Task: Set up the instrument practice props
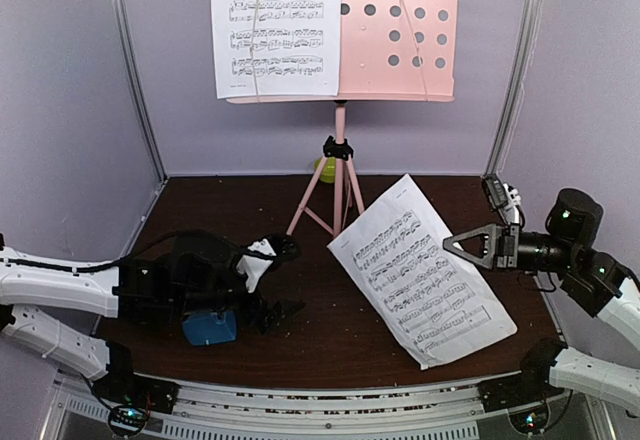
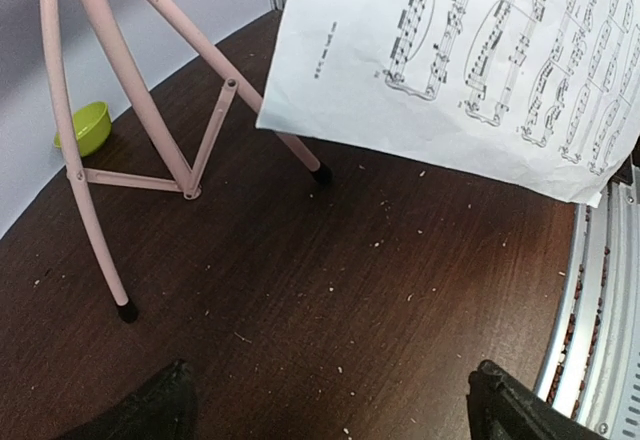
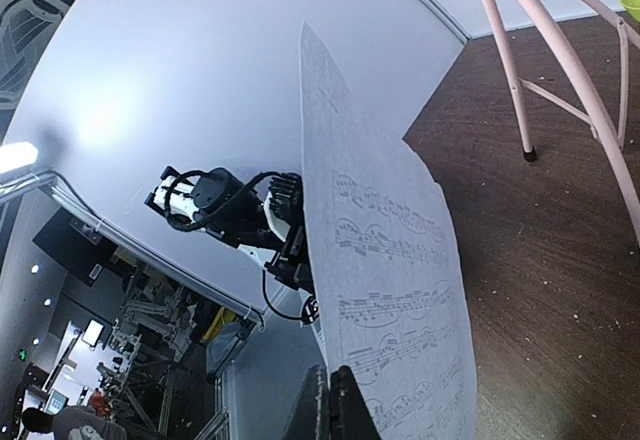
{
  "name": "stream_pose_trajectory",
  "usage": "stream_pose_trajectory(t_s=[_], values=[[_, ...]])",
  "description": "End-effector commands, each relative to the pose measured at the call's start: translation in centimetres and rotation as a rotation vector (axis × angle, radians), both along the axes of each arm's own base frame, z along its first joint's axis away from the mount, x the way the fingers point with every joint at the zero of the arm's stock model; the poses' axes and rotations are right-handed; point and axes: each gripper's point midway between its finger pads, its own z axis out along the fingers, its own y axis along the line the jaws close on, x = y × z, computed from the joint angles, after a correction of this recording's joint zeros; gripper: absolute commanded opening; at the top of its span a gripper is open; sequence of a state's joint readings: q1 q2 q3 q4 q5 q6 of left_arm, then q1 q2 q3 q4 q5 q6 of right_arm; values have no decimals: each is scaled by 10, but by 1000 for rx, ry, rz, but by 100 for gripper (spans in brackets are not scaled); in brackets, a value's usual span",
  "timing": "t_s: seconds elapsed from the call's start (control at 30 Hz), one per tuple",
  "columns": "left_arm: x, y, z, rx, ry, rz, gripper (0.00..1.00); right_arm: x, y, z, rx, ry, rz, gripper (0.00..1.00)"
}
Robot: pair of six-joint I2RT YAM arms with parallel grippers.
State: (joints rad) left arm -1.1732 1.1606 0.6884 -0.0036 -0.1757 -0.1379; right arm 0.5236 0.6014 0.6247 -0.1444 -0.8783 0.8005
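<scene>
At 3 o'clock, right tool (image 1: pixel 450 243) is pinching the page (image 1: pixel 420 280); I'm thinking lift slow toward the stand (image 1: pixel 408 22).

Pink stand (image 1: pixel 382 22) ahead of me, its desk dotted with round holes, the legs pink too. Upper page (image 1: pixel 275 25): white, rows of black notes. Lower page (image 1: pixel 420 270): same white, same black print. Blue metronome (image 1: pixel 210 327), lime-green bowl (image 2: pixel 85 127), dark brown table (image 1: pixel 330 350) flecked pale. My left claw (image 2: pixel 335 405), black.
</scene>
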Motion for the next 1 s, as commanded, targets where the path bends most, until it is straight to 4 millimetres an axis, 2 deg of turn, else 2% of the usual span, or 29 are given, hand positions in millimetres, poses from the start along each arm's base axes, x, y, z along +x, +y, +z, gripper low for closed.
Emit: stream_pose_trajectory(t_s=[0.0, 0.13, 0.27, 0.37, 0.57, 0.77, 0.97], values=[[-3, -2, 12, -88, 22, -14, 96, -13, 4, 35, 69, -103, 68, 0], [-4, -8, 21, -116, 22, -36, 96, -15, 4, 53, 114, -147, 73, 0], [-1, -23, 48, -161, 5, -55, 96, -14, 3, 77, 140, -205, 55, 0], [3, -32, 70, -203, -12, -58, 96, -13, 3, 102, 152, -265, 48, 0], [11, -42, 112, -350, 13, -86, 97, -19, 3, 149, 197, -354, 64, 0], [4, -66, 169, -506, 6, -212, 98, -30, -2, 190, 249, -434, 79, 0], [-15, -91, 231, -655, -12, -393, 97, -36, -8, 225, 284, -509, 64, 0]])
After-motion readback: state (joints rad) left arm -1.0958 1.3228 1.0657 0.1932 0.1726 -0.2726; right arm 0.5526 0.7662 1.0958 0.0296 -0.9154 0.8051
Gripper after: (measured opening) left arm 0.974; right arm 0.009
